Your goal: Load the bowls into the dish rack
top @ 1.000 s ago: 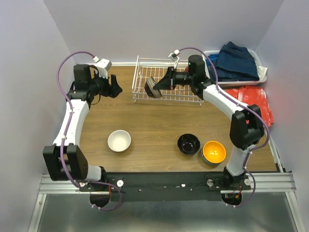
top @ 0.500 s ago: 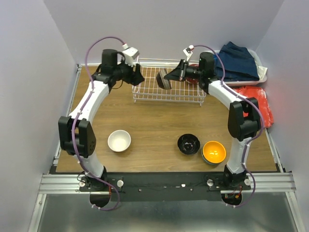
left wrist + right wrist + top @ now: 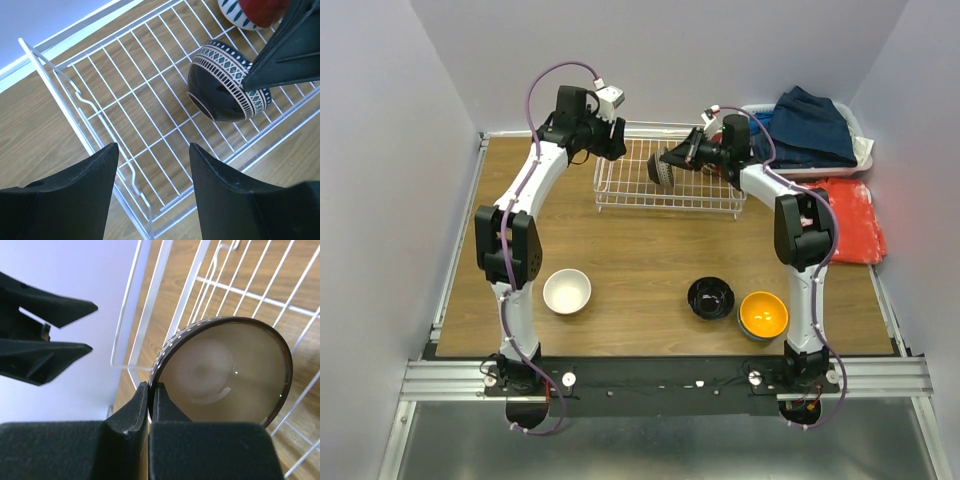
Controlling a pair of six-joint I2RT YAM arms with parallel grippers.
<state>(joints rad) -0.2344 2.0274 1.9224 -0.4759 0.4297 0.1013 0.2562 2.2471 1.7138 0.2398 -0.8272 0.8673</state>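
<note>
Our right gripper (image 3: 149,388) pinches a patterned bowl (image 3: 225,375) within the rack (image 3: 610,172), our left gripper (image 3: 152,150) gapes empty, and the white bowl (image 3: 567,291), black bowl (image 3: 710,298) and orange bowl (image 3: 763,314) wait on the table (image 3: 640,250).

- My left gripper (image 3: 613,143) hangs over the far left corner of the dish rack (image 3: 705,190); I see nothing in it.
- My right gripper (image 3: 672,160) reaches in from the right with a dark bowl (image 3: 663,174) at its tip, tipped on edge above the rack's wires.
- On the table (image 3: 640,245), nearer my bases, a white bowl (image 3: 567,291) sits on the left.
- A black bowl (image 3: 710,298) and an orange bowl (image 3: 763,314) sit just beside each other on the right.
- Past the rack's right end is a white basket (image 3: 865,150) of blue cloth (image 3: 810,125), with a red bundle (image 3: 850,215) near it.
</note>
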